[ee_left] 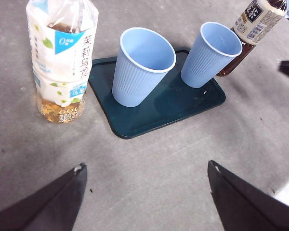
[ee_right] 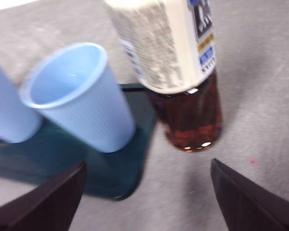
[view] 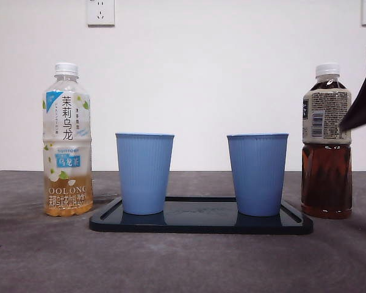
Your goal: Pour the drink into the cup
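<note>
Standing on a dark tray (view: 201,224) in the front view are two blue ribbed cups, one on its left half (view: 144,173) and one on its right half (view: 257,174), well apart. A jasmine oolong bottle (view: 67,141) with a white cap stands on the grey table (view: 183,262) left of the tray; a dark tea bottle (view: 327,143) stands right of it, also capped. A black gripper part pokes in from the right edge, just beside that bottle.

From the left wrist, the left gripper (ee_left: 147,192) hangs over bare table with jaws spread wide, holding nothing, the tray and both empty cups ahead.

From the right wrist, the right gripper (ee_right: 147,192) is also wide and empty, the dark tea bottle between its jaws' line but untouched.
</note>
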{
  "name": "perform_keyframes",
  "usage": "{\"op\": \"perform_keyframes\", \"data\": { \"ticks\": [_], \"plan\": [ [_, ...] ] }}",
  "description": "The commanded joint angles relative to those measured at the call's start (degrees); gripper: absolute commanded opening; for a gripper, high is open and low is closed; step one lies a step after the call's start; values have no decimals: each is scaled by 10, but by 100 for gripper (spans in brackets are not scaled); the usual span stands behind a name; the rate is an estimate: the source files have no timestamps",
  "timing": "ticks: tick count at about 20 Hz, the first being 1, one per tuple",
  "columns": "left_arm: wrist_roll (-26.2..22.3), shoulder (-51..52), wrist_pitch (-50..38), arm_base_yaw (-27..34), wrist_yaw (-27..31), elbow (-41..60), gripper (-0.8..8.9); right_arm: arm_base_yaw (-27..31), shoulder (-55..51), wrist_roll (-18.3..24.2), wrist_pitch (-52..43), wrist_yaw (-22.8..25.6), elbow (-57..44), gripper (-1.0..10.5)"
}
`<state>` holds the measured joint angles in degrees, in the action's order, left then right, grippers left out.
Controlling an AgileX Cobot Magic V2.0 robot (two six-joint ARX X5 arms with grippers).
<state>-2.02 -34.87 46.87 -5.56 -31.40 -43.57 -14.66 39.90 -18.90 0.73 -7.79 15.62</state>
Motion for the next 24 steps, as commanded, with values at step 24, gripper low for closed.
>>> {"op": "perform_keyframes", "data": {
  "ticks": [24],
  "plan": [
    [1,-3,-5,-2,-2,-11,404,-11,450,33,-535,98,6,452]
  ]
}}
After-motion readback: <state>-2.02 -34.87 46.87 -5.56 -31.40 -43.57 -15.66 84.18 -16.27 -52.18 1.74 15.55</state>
